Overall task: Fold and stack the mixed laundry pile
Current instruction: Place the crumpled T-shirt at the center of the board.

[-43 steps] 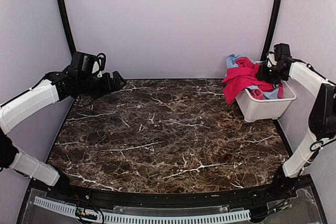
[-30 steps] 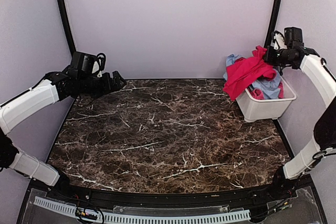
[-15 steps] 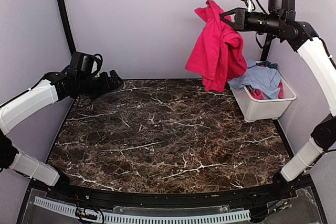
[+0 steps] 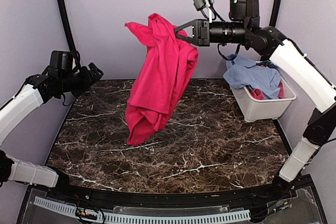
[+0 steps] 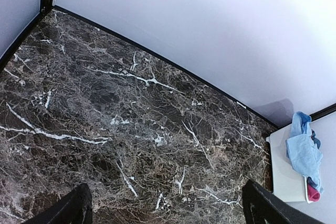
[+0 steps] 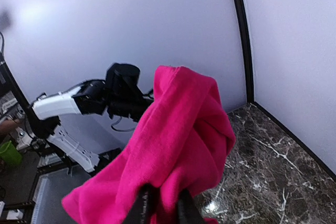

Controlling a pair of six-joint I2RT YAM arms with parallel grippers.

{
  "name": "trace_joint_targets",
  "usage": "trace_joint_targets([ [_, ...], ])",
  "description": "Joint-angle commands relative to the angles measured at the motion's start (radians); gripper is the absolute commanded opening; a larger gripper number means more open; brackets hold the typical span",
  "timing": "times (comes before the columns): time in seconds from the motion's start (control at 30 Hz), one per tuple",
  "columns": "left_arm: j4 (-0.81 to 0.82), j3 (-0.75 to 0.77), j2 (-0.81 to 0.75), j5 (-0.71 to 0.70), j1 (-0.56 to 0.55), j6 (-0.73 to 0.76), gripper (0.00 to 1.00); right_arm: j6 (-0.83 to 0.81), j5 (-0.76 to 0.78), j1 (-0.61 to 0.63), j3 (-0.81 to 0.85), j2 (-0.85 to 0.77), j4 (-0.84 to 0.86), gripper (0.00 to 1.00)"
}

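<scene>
My right gripper (image 4: 181, 31) is shut on a pink-red garment (image 4: 157, 77) and holds it high over the middle of the table; the cloth hangs down and its lower end hangs clear of the marble. In the right wrist view the garment (image 6: 173, 145) bunches between the fingers (image 6: 144, 205). The rest of the pile, a light-blue shirt (image 4: 254, 77) and a red piece (image 4: 257, 94), sits in the white tub (image 4: 265, 106) at the back right; the shirt (image 5: 303, 150) also shows in the left wrist view. My left gripper (image 4: 94, 72) is open and empty, at the far left above the table, fingertips (image 5: 79, 208) wide apart.
The dark marble table (image 4: 210, 140) is walled by pale panels with black corner posts (image 4: 63, 19). The tub stands against the right wall. A slotted white rail (image 4: 157, 217) runs along the near edge.
My right gripper lifted the pink-red garment out of the tub and swung it up and left over the table's middle. The left arm drew back towards the left wall.
</scene>
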Motion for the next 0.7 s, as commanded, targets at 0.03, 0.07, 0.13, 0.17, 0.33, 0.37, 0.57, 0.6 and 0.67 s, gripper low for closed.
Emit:
trace_joint_targets([
  [0.03, -0.051, -0.023, -0.033, 0.016, 0.013, 0.028, 0.99, 0.039, 0.161, -0.060, -0.440, -0.076, 0.119, 0.71],
  [0.07, -0.051, -0.030, -0.034, 0.037, 0.015, 0.036, 0.99, 0.055, 0.198, -0.088, -0.534, -0.095, 0.125, 0.82],
  [0.13, -0.036, -0.049, -0.033, 0.082, 0.014, 0.052, 0.99, 0.063, 0.276, -0.126, -0.665, -0.131, 0.126, 0.98],
  [0.17, -0.017, -0.056, -0.033, 0.100, 0.015, 0.056, 0.99, 0.056, 0.323, -0.133, -0.702, -0.147, 0.112, 0.99],
  [0.33, 0.036, -0.093, 0.011, 0.245, -0.007, 0.121, 0.99, 0.023, 0.370, -0.139, -0.765, -0.202, 0.033, 0.99],
  [0.37, 0.044, -0.097, 0.019, 0.257, -0.017, 0.150, 0.99, 0.024, 0.341, -0.138, -0.777, -0.206, 0.029, 0.98],
  [0.57, 0.031, -0.095, 0.145, 0.310, -0.149, 0.238, 0.94, 0.047, 0.229, -0.057, -0.838, -0.173, 0.033, 0.93],
  [0.6, 0.022, -0.097, 0.177, 0.321, -0.179, 0.242, 0.89, 0.047, 0.216, -0.030, -0.844, -0.161, 0.035, 0.93],
  [0.67, 0.029, -0.114, 0.211, 0.341, -0.210, 0.241, 0.83, 0.046, 0.201, 0.019, -0.856, -0.124, 0.044, 0.92],
])
